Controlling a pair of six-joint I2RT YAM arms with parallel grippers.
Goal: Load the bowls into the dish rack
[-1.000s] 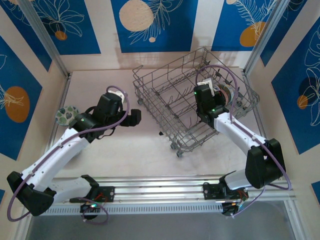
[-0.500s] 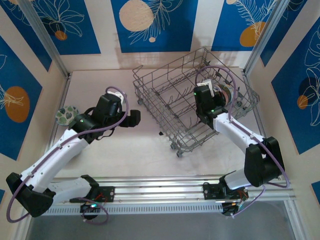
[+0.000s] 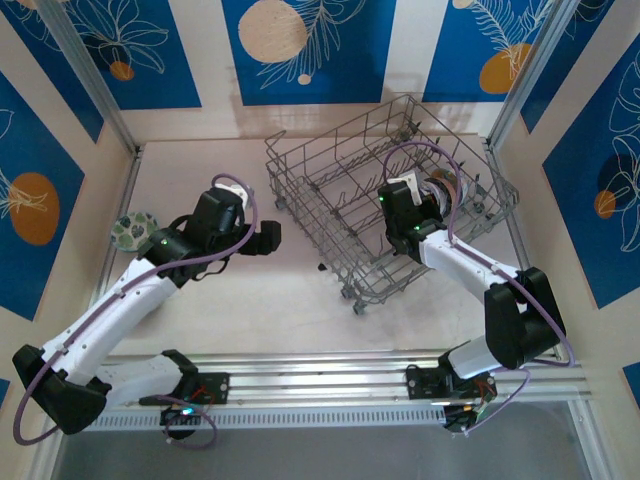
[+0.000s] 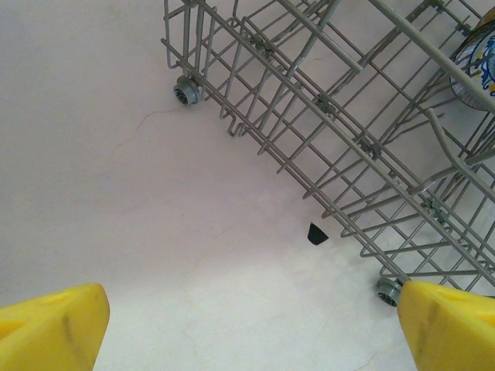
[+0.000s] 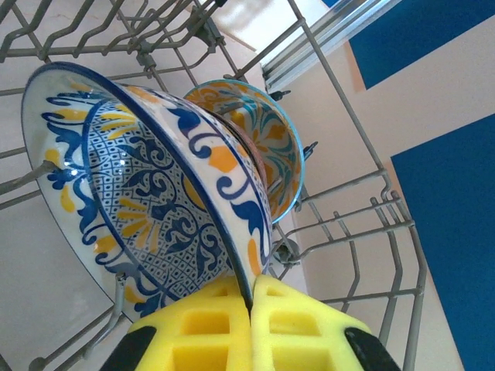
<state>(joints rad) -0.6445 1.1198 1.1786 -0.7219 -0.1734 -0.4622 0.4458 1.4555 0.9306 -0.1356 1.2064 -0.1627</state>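
Note:
In the right wrist view my right gripper [image 5: 251, 290] is shut on the rim of a white bowl with blue and yellow patterns [image 5: 147, 193], held on edge inside the dish rack [image 5: 352, 184]. Just behind it an orange and blue bowl [image 5: 271, 139] stands on edge against the rack wires. From above, that gripper [image 3: 438, 195] is at the right side of the grey wire dish rack [image 3: 330, 190]. A green and white bowl [image 3: 132, 230] lies on the table at the far left. My left gripper [image 3: 268, 237] hangs open and empty left of the rack, its yellow fingers [image 4: 54, 328] wide apart.
The rack rides on small grey wheels [image 4: 186, 91]. A small black chip [image 4: 315, 233] lies on the pale table [image 4: 116, 193] near its front side. Walls with blue panels close in the table on the left, back and right.
My right wrist has shifted a little lower inside the rack with the bowl still in its grip. The left arm has stayed put.

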